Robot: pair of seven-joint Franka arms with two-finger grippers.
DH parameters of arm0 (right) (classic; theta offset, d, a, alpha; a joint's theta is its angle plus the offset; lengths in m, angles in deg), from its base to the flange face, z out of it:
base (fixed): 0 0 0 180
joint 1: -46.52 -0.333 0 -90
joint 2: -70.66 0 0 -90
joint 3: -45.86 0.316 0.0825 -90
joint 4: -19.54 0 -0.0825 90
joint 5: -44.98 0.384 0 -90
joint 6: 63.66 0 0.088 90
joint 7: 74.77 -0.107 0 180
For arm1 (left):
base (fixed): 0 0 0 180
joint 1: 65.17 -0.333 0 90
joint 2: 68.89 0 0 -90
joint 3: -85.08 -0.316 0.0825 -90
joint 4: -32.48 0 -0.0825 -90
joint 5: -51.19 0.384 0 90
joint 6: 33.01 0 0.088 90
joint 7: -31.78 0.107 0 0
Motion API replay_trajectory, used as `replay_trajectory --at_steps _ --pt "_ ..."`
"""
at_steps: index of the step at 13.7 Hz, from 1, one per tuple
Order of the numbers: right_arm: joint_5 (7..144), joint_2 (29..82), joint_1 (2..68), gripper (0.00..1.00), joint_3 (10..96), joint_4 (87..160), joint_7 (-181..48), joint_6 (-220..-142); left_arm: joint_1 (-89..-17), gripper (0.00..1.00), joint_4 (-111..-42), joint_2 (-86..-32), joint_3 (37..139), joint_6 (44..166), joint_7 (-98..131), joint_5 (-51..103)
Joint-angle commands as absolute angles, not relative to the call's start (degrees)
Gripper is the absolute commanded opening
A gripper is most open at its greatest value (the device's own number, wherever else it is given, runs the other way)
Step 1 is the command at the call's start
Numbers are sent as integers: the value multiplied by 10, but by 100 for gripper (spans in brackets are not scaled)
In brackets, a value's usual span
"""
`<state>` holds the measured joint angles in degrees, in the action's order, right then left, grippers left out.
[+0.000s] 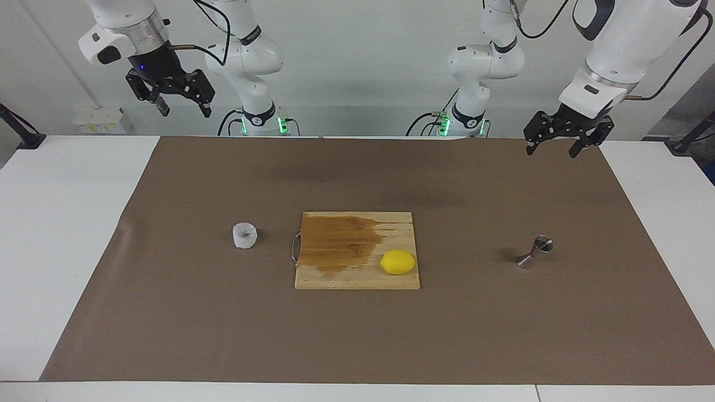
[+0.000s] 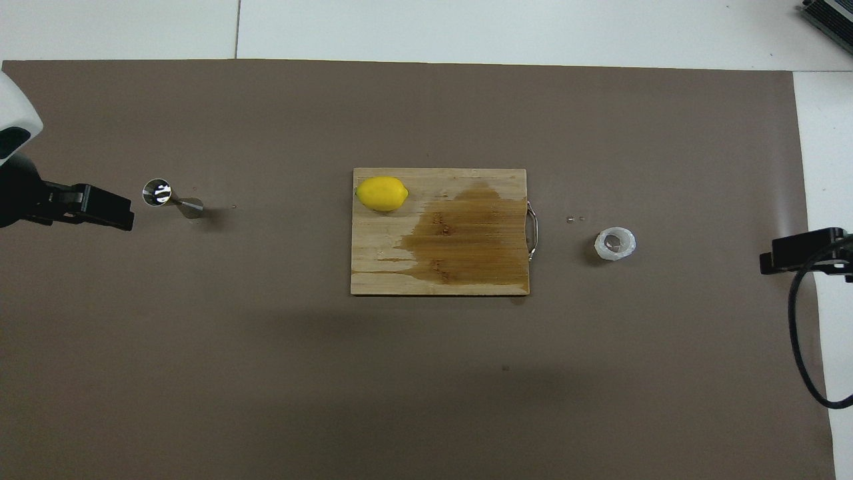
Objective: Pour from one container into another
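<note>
Cup [image 1: 244,235], squat ribbed translucent white, stands upright; left claw [image 1: 554,145] and right claw [image 1: 180,104] both gape, holding nothing.

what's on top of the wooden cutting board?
On the wooden cutting board: a yellow lemon at one corner and a dark wet stain across it. The wood under the lemon is hidden.

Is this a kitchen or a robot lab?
Probably a robot lab set up like a kitchen: two robot arms stand at a plain white table covered with brown paper, with just a cutting board, a lemon, a small white cup and a metal jigger.
</note>
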<state>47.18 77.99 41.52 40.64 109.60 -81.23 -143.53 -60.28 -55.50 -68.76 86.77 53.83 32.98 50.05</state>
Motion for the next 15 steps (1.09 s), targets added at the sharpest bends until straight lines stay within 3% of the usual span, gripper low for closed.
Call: replay_trajectory --at_steps 1,11,15 --pt "469 788 418 100 408 1103 -816 -1435 -602 100 -548 -691 867 526 333 505" --pt "469 788 418 100 408 1103 -816 -1434 -609 100 -555 -686 866 524 302 495" --pt "469 788 418 100 408 1103 -816 -1435 -634 100 -492 -614 866 525 205 474"
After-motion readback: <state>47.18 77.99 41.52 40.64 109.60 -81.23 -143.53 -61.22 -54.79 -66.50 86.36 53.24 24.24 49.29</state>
